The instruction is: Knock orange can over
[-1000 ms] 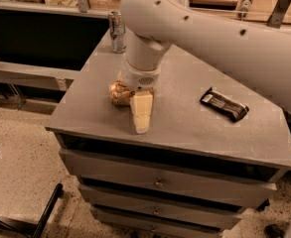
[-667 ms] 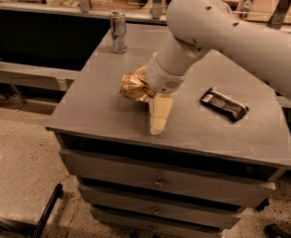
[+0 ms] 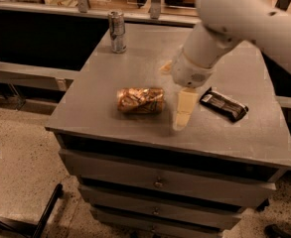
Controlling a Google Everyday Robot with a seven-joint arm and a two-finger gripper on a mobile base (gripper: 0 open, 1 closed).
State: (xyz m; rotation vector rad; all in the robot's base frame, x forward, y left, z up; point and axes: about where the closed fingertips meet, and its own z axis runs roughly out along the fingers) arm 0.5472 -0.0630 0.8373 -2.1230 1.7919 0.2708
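Observation:
The orange can (image 3: 140, 100) lies on its side on the grey cabinet top (image 3: 100, 78), long axis left to right, with crumpled orange-gold sides. My gripper (image 3: 172, 97) hangs just right of the can, empty and a small gap away from it. It looks open: one cream finger (image 3: 183, 109) points down toward the front edge, and the other tip (image 3: 166, 67) shows behind the wrist. The white arm (image 3: 244, 19) comes in from the upper right.
A slim silver-grey can (image 3: 117, 31) stands upright at the back left of the top. A dark wrapped snack bar (image 3: 223, 104) lies flat to the gripper's right. Drawers (image 3: 157, 182) are below the front edge. A counter rail runs behind.
The orange can has gone from tilted against the gripper to lying flat on its side. The gripper has moved right, away from it.

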